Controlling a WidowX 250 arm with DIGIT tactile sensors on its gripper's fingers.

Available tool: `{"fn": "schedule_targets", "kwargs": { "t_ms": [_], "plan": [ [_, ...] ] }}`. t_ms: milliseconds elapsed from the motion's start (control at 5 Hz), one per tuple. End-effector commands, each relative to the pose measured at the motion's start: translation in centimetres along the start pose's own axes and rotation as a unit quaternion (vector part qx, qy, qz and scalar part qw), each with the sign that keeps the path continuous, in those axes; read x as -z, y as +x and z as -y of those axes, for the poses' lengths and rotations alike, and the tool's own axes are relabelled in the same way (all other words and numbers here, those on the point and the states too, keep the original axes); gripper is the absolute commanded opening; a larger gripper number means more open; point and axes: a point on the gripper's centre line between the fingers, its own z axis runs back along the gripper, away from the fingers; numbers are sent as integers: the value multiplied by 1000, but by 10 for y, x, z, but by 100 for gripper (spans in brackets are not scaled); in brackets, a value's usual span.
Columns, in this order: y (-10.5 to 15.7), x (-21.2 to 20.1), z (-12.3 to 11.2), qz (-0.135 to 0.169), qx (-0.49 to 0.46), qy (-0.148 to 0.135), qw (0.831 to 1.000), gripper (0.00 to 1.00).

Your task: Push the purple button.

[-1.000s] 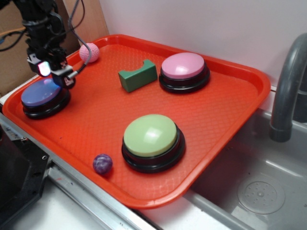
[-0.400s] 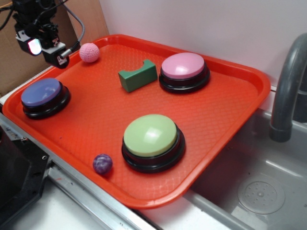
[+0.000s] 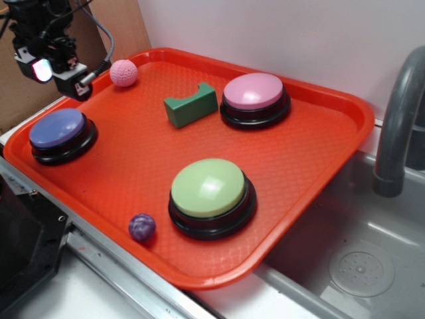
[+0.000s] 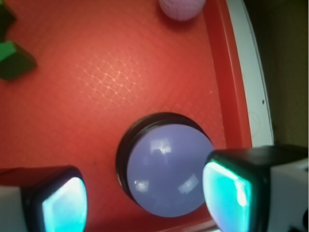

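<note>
Apparently purple button point(image 3: 57, 127) below raised end effector point(image 3: 56, 72).

Bright, even light — soft shadows, glare on domes, wrist view blurred.

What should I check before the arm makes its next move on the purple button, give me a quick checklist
1. Purple button in view and unobstructed: ok, nothing rests on its dome.
2. Tool clear of the button: ok, it hangs above it with a visible gap.
3. Tool lined up over the button: ok in the wrist view, where the dome sits between the fingers.
4. Tool empty: ok, the jaws stand apart with nothing between them.
5. Pink ball out of the descent path: ok, it lies apart, toward the tray's back rim.
6. Button already pressed: cannot tell from these views.
</note>
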Motion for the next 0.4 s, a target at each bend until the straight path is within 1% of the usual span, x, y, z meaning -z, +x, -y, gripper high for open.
{"fn": "schedule_targets", "kwargs": {
  "t_ms": [0,200],
  "plan": [
    [11,-44,-13,35,24,4,999,100],
    [13,-53,-12,46,29,14,998,100]
  ]
}}
